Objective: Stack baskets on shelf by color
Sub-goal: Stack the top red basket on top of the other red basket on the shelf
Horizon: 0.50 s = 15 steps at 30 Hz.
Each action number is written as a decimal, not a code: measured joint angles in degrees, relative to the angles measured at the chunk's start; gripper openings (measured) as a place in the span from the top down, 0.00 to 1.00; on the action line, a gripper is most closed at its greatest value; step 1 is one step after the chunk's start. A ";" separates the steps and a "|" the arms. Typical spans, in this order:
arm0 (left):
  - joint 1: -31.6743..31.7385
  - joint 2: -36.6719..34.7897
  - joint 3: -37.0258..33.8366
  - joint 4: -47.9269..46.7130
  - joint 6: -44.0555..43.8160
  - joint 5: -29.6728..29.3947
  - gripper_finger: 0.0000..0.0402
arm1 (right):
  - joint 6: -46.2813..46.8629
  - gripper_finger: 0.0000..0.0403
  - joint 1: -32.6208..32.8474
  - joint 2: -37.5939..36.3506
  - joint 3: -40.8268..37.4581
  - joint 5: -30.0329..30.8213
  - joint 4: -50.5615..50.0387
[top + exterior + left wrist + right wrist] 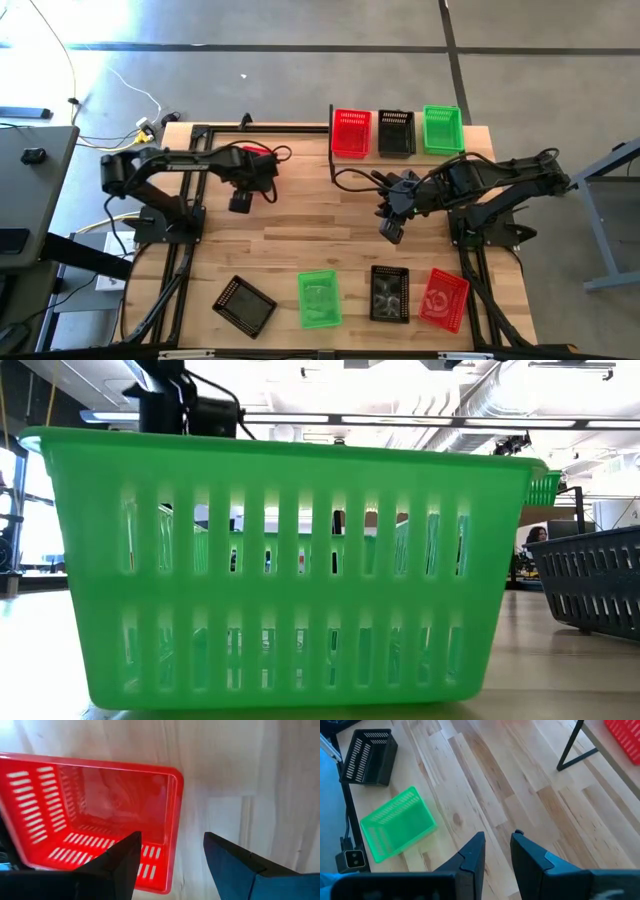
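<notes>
A red basket [90,815] stands upright on the wood table below my left gripper [171,836]. The gripper is open and points down: one finger is over the basket's inside, the other over the table beyond its end wall. In the high view my left gripper [240,200] is at the table's far left, and only a red strip [258,150] shows under the arm. A red [351,133], a black [396,132] and a green basket [443,129] stand on the shelf [420,148]. My right gripper [392,232] hangs over mid-table, its fingers [498,836] slightly apart around nothing.
Along the near edge stand a black basket [244,302], a green one [320,298], another black one [390,293] and a red one [444,298]. The green basket [280,570] fills the low view. The shelf's black leg [575,747] stands ahead of my right gripper.
</notes>
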 joint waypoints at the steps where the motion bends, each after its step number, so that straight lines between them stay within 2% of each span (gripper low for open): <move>1: 0.37 0.90 0.00 0.00 0.00 0.01 0.49 | -0.02 0.80 0.00 0.00 0.00 0.00 0.00; 11: 2.46 6.78 0.00 0.67 -1.38 0.15 0.49 | -2.57 0.80 -0.02 0.00 0.00 -0.02 -0.34; 15: 2.46 7.90 0.00 1.17 -2.58 0.40 0.54 | -2.57 0.80 -0.02 0.00 0.00 -0.02 -0.81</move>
